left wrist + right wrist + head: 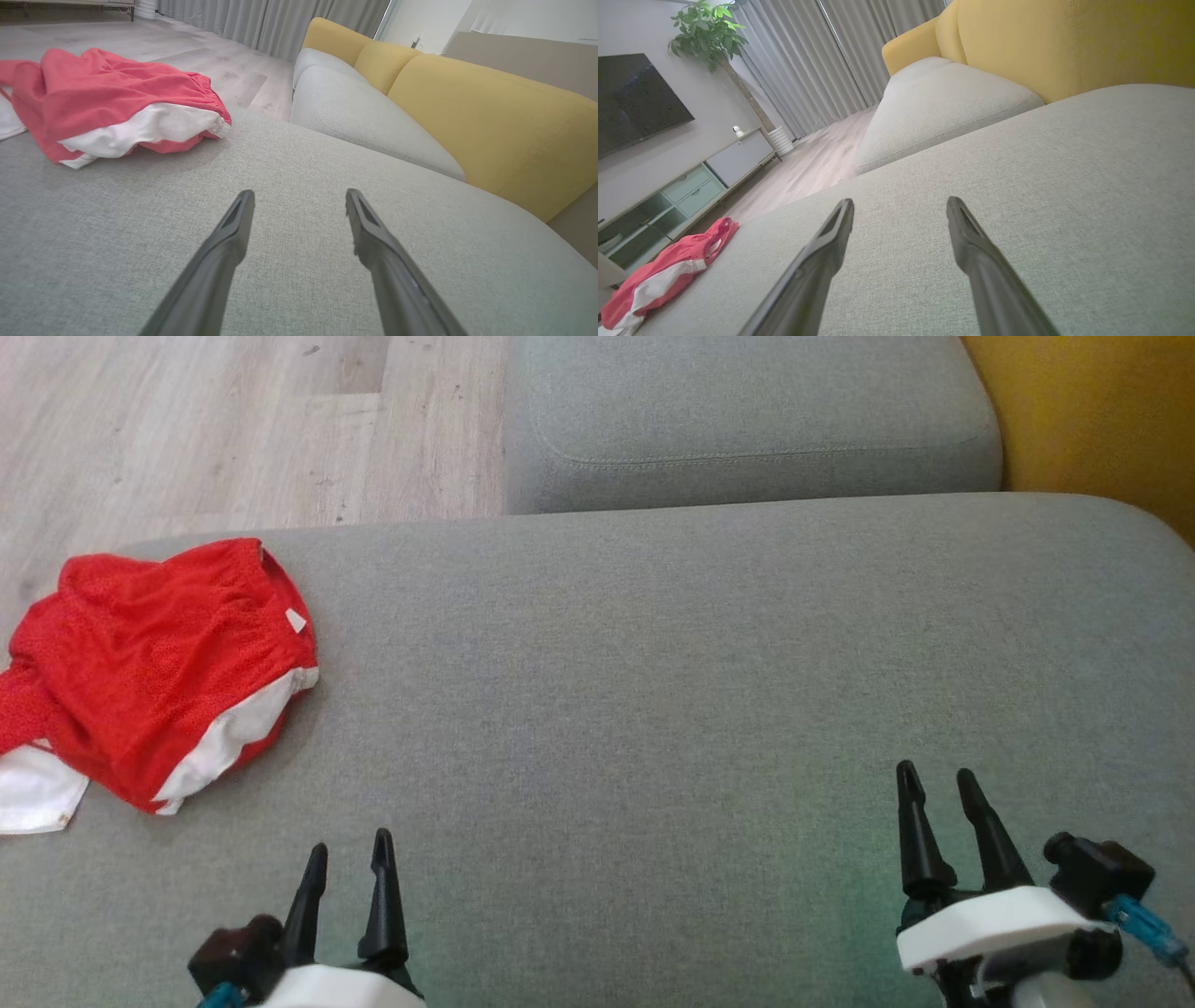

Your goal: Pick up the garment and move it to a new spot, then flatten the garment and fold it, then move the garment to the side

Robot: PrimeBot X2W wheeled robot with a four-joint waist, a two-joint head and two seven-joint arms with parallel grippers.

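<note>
Lying crumpled at the left edge of the sofa cushion point(653, 663), the red garment point(159, 663) awaits pickup. Parted and empty, the left end effector point(350, 840) and right end effector point(934, 769) hover; the left should reach over and pinch fabric.

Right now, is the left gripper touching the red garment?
Apart. The head view shows a stretch of bare grey cushion between the left gripper and the garment.

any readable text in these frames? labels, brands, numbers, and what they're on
No readable text.
White tag at the waistband of the red garment: too small to tell if anything is printed on it.
TV screen: dark, nothing displayed.
</note>
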